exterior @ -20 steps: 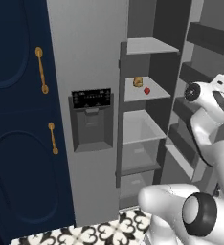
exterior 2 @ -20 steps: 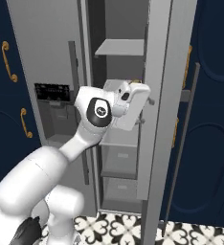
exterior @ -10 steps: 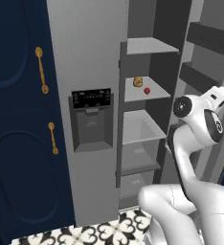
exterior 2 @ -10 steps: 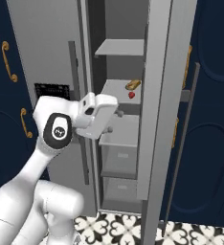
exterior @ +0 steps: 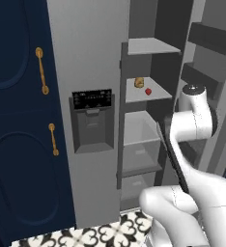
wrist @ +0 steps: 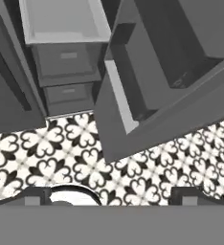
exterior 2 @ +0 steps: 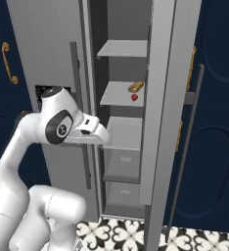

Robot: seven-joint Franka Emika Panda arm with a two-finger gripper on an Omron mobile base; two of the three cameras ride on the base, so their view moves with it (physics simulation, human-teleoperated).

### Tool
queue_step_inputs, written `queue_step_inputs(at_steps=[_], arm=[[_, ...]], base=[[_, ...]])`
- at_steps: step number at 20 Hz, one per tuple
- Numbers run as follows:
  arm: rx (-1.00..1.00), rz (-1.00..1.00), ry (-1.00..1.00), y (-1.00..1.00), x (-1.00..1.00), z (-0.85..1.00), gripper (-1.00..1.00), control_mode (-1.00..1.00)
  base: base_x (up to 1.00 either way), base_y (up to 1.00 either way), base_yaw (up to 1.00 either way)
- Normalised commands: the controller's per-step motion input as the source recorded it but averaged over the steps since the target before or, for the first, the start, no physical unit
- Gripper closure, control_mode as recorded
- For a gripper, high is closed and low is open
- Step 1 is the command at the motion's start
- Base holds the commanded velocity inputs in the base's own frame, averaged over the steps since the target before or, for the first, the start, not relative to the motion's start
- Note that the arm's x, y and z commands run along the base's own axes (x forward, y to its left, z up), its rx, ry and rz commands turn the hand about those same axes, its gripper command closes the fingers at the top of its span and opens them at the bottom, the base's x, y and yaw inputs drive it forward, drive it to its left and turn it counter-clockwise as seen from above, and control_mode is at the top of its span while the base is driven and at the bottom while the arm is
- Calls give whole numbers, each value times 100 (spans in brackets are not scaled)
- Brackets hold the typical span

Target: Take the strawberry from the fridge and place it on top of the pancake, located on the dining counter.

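The claw (wrist: 112, 196) hangs spread wide with nothing between its two dark tips, which rise well apart at the bottom of the hand view; it points down at the patterned floor (wrist: 61, 158) and the fridge's lower drawers (wrist: 66, 64), so it is aimed at nothing it could pick up yet. Wide jaws suit a reach for so small a fruit, since they leave room to come around it before closing. In the right base view the hand (exterior 2: 89, 131) sits folded low beside the open compartment, near the level of the shelf under the fruit and outside the opening. The arm (exterior: 192, 120) bends back on itself in front of the fridge (exterior: 91, 62), probably to keep clear of the open door (exterior 2: 172, 98) and its bins. The strawberry (exterior: 148, 91) lies on a middle shelf (exterior: 144, 96) towards its front edge, just beside a tan lump (exterior: 139, 82) that sits further back; the two look close but I cannot tell whether they touch. Its place near the edge should ease a grasp from the front, yet the lump may get knocked if the claw goes in too deep. To my eye the pick is not yet begun: the hand must lift, turn level and enter above that shelf.
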Motion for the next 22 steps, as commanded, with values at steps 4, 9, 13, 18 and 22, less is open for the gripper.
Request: queue_step_inputs(at_steps=[4,9,13,18,22], arm=[[71,17,14,84,31,-61,-100,-100],[23,26,0,57,-31,-10,-100,-100],[-18,-1,0,46,-53,11,-100,-100],[-22,-1,-38,0,-37,-5,-100,-100],[1,1,-5,-9,-1,0,-100,-100]], base=[[0,0,0],[0,0,0],[0,0,0],[0,0,0],[0,0,0]])
